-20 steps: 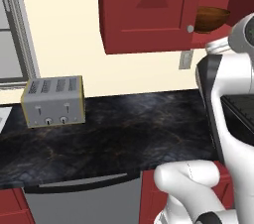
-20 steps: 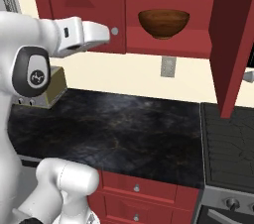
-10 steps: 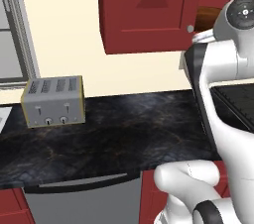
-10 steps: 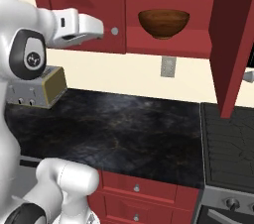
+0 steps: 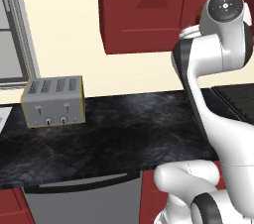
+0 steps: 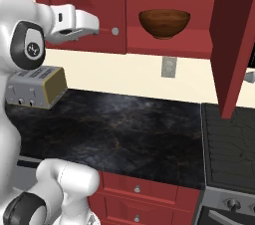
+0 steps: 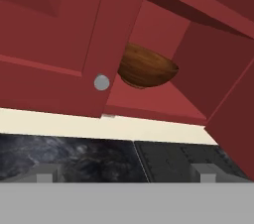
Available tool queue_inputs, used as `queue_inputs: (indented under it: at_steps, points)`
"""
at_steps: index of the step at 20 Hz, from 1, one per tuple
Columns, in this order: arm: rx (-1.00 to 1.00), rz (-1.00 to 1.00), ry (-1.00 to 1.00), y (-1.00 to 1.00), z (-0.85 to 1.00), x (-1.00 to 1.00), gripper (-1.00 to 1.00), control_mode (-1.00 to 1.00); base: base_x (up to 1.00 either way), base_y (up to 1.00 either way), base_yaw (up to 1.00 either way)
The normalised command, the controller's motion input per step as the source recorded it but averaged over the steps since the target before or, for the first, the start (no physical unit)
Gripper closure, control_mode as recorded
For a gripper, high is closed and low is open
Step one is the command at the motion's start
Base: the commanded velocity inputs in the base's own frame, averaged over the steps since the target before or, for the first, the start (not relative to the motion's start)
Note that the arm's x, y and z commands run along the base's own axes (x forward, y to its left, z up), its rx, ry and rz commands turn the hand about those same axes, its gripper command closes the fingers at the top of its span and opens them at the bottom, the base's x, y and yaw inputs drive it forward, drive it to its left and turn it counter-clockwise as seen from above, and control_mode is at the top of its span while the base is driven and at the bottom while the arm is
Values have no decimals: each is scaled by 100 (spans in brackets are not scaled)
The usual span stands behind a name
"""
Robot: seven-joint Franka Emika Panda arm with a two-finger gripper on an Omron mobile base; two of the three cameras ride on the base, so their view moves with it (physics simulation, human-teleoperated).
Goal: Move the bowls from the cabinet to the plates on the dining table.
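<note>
A deep, glossy dark brown bowl (image 6: 164, 22) (image 7: 147, 67) stands upright on the bottom shelf of the open cabinet (image 6: 164, 44). The cabinet's right door (image 6: 233, 40) is swung out, and its left door (image 6: 102, 5) is closed, with a round silver knob (image 6: 115, 31) (image 7: 101, 83). My gripper (image 6: 94, 24) (image 7: 125, 174) hangs in front of the closed door, left of the bowl and apart from it. It is open with nothing between its fingertips (image 7: 45, 174). The plates and the dining table are out of view.
A black marbled counter (image 6: 124, 129) (image 5: 124, 129) runs below the cabinet, with a silver toaster (image 5: 53, 101) (image 6: 36, 87) at its left. A dark stove top (image 6: 231, 142) lies to the right under the open door. A wall outlet (image 6: 169, 66) sits under the cabinet.
The arm has raised the hand and drawn it a little to the left, away from the bowl. In the left base view its upper joint now covers the bowl. The jaws have stayed open.
</note>
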Motion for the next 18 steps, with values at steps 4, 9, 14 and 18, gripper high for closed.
queue_inputs:
  at_steps: [4,9,14,18]
  points:
    - [2,0,0,2,0,41,-100,-100,0,0,0]
    - [2,0,0,0,-3,41,-100,-100,0,0,0]
    - [2,0,0,0,-9,34,-100,-100,0,0,0]
    - [2,0,-6,-4,-13,25,-100,-100,0,0,0]
